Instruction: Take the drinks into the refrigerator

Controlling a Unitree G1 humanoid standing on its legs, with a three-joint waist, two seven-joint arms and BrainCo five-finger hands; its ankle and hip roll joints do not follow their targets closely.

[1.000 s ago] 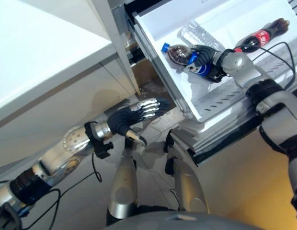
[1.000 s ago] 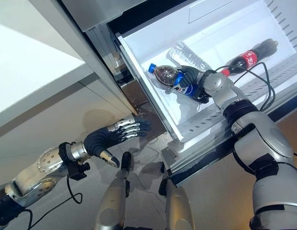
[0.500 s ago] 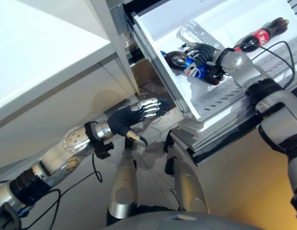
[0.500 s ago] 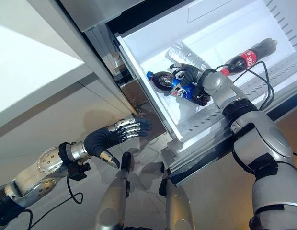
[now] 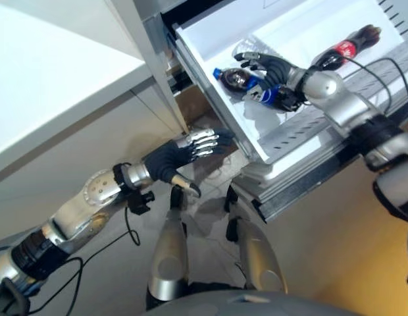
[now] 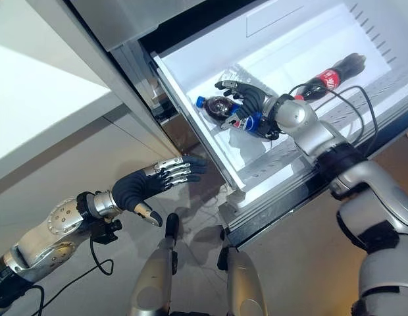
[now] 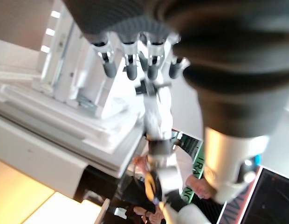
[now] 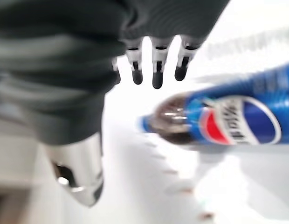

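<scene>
A blue-labelled cola bottle lies on its side in the white pull-out drawer of the refrigerator, its blue cap towards the drawer's left side wall. My right hand hovers just over it with straight, spread fingers, open and holding nothing. In the right wrist view the bottle rests on the drawer's white floor past the fingertips. A red-labelled cola bottle lies farther back to the right. My left hand is open, below and outside the drawer's front corner.
A perforated white strip runs along the drawer's near inner side. A broad white panel and a grey upright post stand to the left. Bare floor lies below the left hand.
My right hand has let go of the blue-labelled bottle, straightened its fingers and lifted slightly; the bottle now lies in the drawer. The camera shifted a little. The left hand kept its place.
</scene>
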